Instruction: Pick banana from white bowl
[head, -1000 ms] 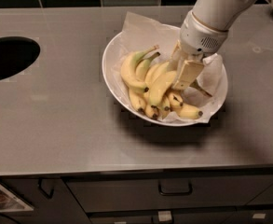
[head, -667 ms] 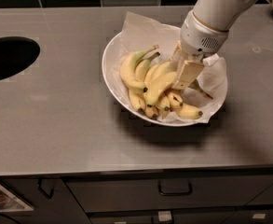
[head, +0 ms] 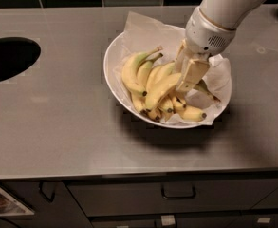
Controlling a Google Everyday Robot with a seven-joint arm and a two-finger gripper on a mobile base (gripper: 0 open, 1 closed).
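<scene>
The white bowl stands on the steel counter, lined with crinkled white paper and holding several bananas. The banana is the long, arched, evenly yellow one across the middle of the pile. Its thin brown-tipped stem comes out to the right of the gripper. My gripper reaches down into the bowl from the upper right. Its two cream fingers straddle the top of the banana's arch and sit against it. A green-tinged banana and short black-tipped bananas lie around it.
The bowl sits on a grey steel counter. A dark round opening is cut into the counter at the left. Dark tiles run along the back wall. Drawer fronts with handles lie below the counter's front edge.
</scene>
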